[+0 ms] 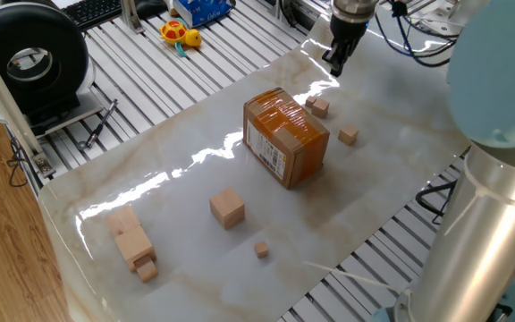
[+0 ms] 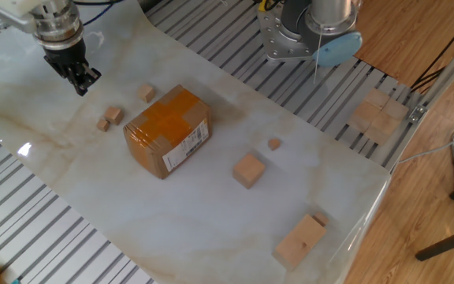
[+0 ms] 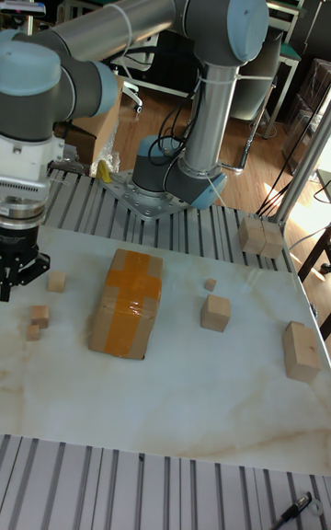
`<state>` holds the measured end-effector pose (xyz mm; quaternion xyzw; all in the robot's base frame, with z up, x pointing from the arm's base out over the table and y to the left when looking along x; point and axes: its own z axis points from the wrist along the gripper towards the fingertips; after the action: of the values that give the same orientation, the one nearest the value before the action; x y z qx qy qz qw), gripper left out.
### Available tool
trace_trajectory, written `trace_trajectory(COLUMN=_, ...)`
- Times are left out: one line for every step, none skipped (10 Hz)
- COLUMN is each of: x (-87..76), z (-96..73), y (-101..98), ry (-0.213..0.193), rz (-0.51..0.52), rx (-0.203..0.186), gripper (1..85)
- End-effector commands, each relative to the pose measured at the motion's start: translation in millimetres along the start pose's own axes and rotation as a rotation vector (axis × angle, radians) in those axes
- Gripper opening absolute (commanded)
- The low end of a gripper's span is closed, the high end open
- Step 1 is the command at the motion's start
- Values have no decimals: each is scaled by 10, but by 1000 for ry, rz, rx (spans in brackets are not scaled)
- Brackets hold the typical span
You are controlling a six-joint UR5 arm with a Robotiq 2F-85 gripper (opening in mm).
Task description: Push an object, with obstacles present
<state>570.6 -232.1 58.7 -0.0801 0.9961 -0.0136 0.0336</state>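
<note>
Two alike small wood cubes lie beside the cardboard box (image 1: 284, 136) (image 2: 168, 130) (image 3: 126, 303). One cube (image 1: 318, 106) (image 2: 114, 115) (image 3: 38, 315) has a tinier block touching it. The other cube (image 1: 348, 135) (image 2: 146, 93) (image 3: 57, 282) sits alone. I cannot tell which of them is the object. My gripper (image 1: 336, 64) (image 2: 78, 80) (image 3: 17, 280) hangs low over the far end of the table, beyond the cubes and apart from both. Its fingers point down, look shut and hold nothing.
A larger wood cube (image 1: 227, 207) (image 2: 249, 170) and a tiny cube (image 1: 262, 249) (image 2: 274, 143) lie on the other side of the box. A stacked block (image 1: 132, 241) (image 2: 299, 241) stands near the table corner. More blocks (image 2: 377, 114) rest on the slatted frame.
</note>
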Motion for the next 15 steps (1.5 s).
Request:
trace_trajectory(x=-113, z=167, y=56, ry=-38, rz=19, rx=-17, gripper=13)
trace_trajectory(x=-96, z=167, y=27, ry=-32, rz=15, rx=-6, gripper=13)
trace_trajectory(x=-74, z=168, y=-6, ry=-23, rz=-3, rx=7, gripper=13)
trace_trajectory(x=-52, z=169, y=26, ry=-14, rz=18, rx=-5, gripper=13)
trace_trajectory(x=-73, z=279, y=207, ry=-43, rz=65, rx=-33, gripper=13)
trace_trajectory(x=-56, z=328, y=242, ry=-54, rz=72, rx=-7, gripper=13)
trace_trajectory(x=-45, z=329, y=241, ry=-52, rz=71, rx=-3, gripper=13)
trace_trajectory(x=-65, z=285, y=179, ry=-52, rz=62, rx=-4, gripper=13)
trace_trajectory(x=-44, z=285, y=254, ry=-43, rz=32, rx=-32, gripper=13)
trace_trajectory(x=-10, z=283, y=320, ry=-30, rz=13, rx=-57, gripper=13)
trace_trajectory(x=33, z=280, y=375, ry=-13, rz=23, rx=-78, gripper=13)
trace_trajectory(x=5, z=296, y=387, ry=-29, rz=19, rx=-79, gripper=13)
trace_trajectory(x=25, z=291, y=420, ry=-29, rz=22, rx=-80, gripper=13)
trace_trajectory(x=56, z=277, y=380, ry=-21, rz=19, rx=-66, gripper=13)
trace_trajectory(x=68, z=288, y=343, ry=-19, rz=17, rx=-54, gripper=13)
